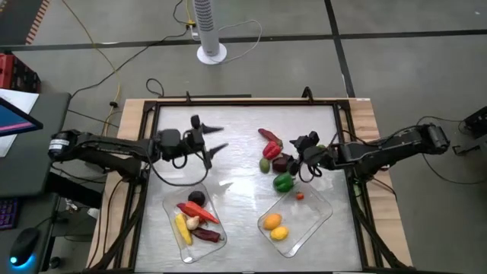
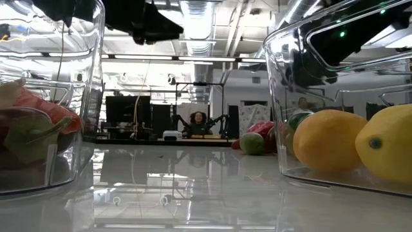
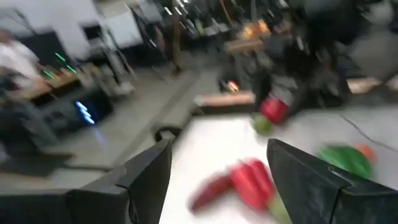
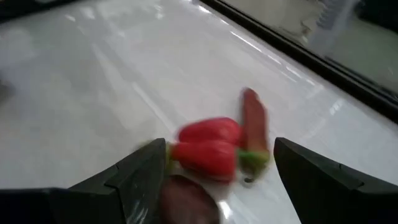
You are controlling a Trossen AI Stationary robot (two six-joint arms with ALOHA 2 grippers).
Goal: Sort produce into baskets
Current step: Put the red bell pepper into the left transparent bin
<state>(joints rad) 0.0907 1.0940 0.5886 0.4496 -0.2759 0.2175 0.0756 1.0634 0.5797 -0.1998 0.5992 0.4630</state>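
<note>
Nearest my low camera: right basket (image 2: 283, 96), front-right desk (image 1: 243, 122) edge, two yellow-orange fruits (image 1: 275, 227) | left basket (image 1: 173, 228), front-left, carrot (image 1: 198, 212), corn (image 1: 183, 227), purple pieces | loose produce (image 1: 275, 161) right of centre | my right pincer (image 1: 307, 141) open over it | my left pincer (image 1: 211, 141) open, left of centre, empty

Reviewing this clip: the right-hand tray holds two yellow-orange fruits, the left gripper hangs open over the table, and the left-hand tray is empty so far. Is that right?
Not quite. The left-hand tray is not empty: the high view shows several pieces in it, among them a red piece and a yellow piece. The rest holds: the right-hand tray has two yellow-orange fruits, and the left gripper hangs open over the table.
</note>
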